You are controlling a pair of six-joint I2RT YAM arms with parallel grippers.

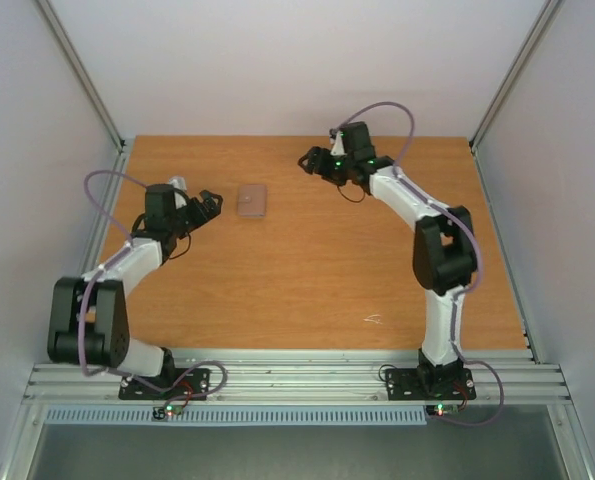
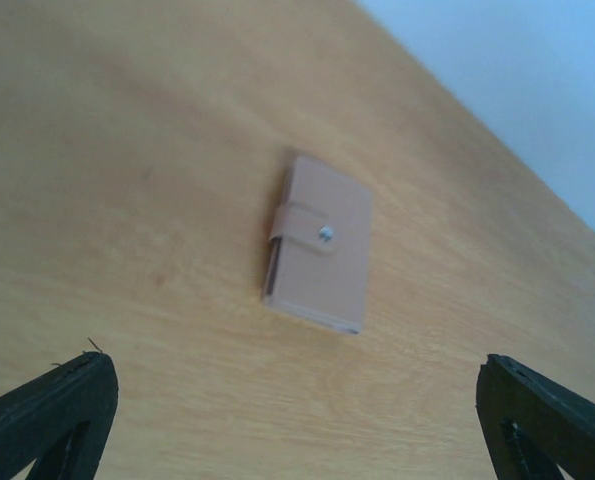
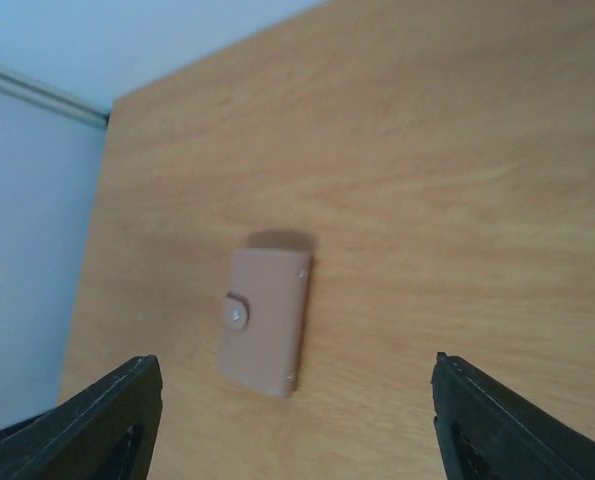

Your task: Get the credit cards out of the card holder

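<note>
The card holder (image 1: 252,199) lies closed on the worktop (image 1: 307,280). The left tool (image 1: 212,204) and right tool (image 1: 307,160) flank it, both released.

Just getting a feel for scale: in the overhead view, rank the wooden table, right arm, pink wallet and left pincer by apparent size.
1. wooden table
2. right arm
3. left pincer
4. pink wallet

Pink card holder (image 2: 320,244), snapped shut, flat on table, cards hidden
</note>
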